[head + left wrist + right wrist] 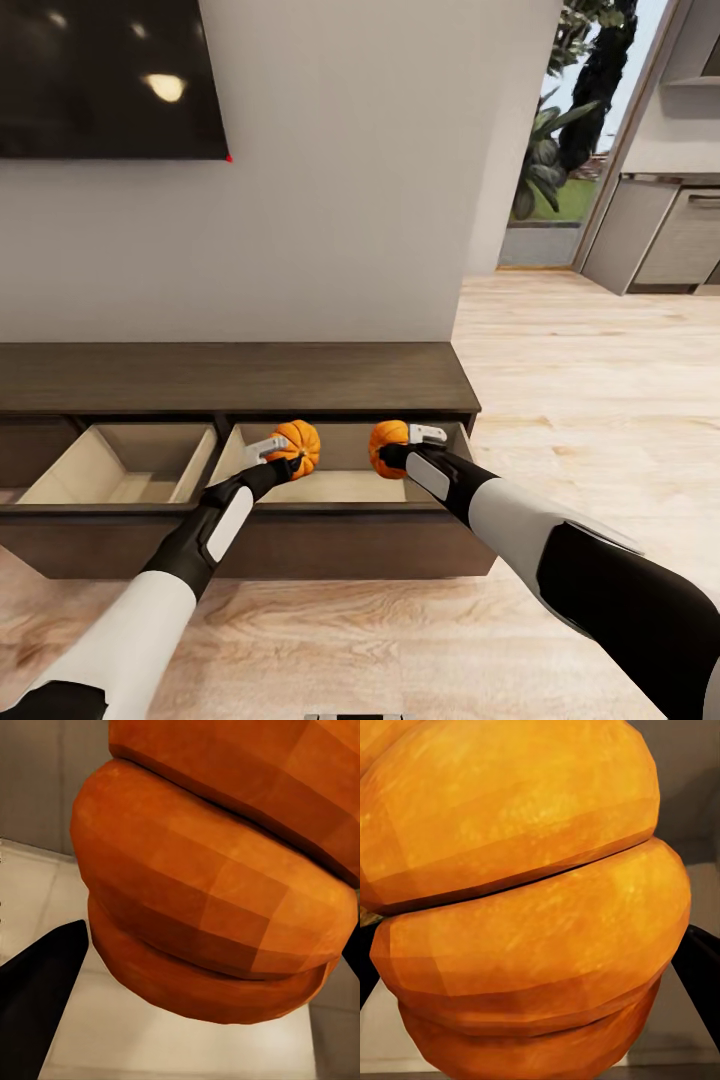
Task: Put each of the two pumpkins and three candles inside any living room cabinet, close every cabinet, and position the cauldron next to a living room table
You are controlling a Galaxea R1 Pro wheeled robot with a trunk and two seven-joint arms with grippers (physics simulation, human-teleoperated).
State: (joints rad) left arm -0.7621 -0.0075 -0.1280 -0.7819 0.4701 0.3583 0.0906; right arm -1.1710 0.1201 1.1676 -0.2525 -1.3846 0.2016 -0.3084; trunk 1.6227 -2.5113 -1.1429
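Observation:
Two orange pumpkins hang over the open right-hand drawer of the dark-brown cabinet point(240, 375). My left gripper point(283, 452) is shut on the left pumpkin point(299, 445), whose ribbed skin looms close in the left wrist view point(217, 885) between black fingers point(41, 997). My right gripper point(402, 448) is shut on the right pumpkin point(387, 443), seen large in the right wrist view point(525, 915). Both pumpkins are held above the drawer's pale wood floor point(340, 487). No candles or cauldron are in sight.
A second drawer point(125, 470) stands open to the left, showing a pale interior. A dark TV point(110, 75) hangs on the wall above. Wood floor point(580, 400) stretches right toward a glass door and grey kitchen units point(665, 235).

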